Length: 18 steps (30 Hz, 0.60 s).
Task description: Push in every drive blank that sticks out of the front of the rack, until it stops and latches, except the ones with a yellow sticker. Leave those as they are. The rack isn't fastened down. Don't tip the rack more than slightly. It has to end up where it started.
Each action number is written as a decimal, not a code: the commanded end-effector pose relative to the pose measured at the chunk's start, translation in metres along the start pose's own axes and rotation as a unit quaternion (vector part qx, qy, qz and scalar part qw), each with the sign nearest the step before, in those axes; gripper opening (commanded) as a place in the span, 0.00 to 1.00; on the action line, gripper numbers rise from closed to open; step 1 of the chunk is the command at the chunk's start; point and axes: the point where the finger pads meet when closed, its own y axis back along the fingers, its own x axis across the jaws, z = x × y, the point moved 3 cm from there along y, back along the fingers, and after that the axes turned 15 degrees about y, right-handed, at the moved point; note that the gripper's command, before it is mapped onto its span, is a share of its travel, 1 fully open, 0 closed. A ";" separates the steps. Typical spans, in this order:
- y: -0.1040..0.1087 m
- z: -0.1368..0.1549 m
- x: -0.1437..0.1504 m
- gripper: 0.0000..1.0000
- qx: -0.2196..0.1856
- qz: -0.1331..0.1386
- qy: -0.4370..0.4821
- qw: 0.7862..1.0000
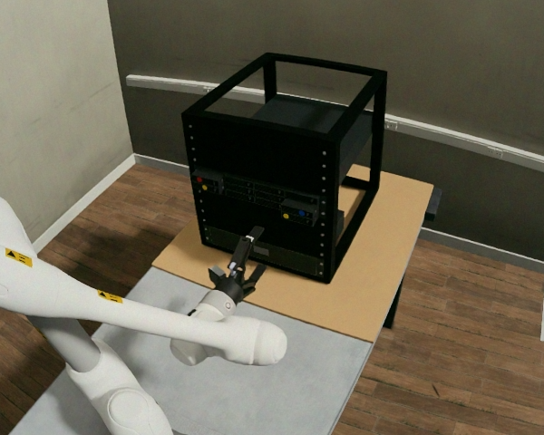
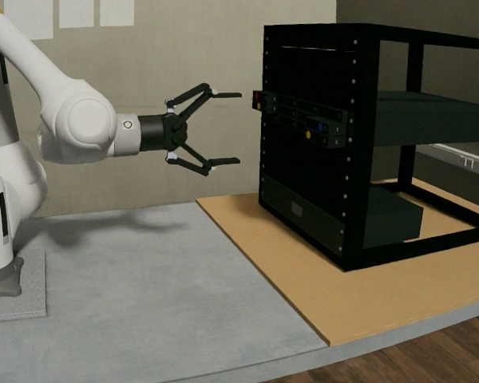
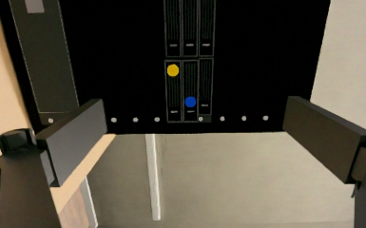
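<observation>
Currently, the open gripper points level toward the rack.

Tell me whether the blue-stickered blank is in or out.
Out: the blue-stickered blank juts forward of the rack's front, its top and side showing in the exterior view.

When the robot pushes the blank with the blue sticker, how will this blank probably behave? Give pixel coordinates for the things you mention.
The blue-stickered blank (image 1: 309,211) (image 2: 330,125) (image 3: 190,85) looks like a stiff box, so it probably will not bend. It sticks out of the rack (image 1: 334,210) (image 2: 362,164) (image 3: 123,47), so it should slide straight inward. Its yellow-stickered neighbour (image 1: 293,217) (image 2: 324,139) (image 3: 173,90) sits close below and might be dragged along.
</observation>
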 end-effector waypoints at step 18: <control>-0.014 -0.029 0.011 1.00 0.000 0.000 0.000 1.000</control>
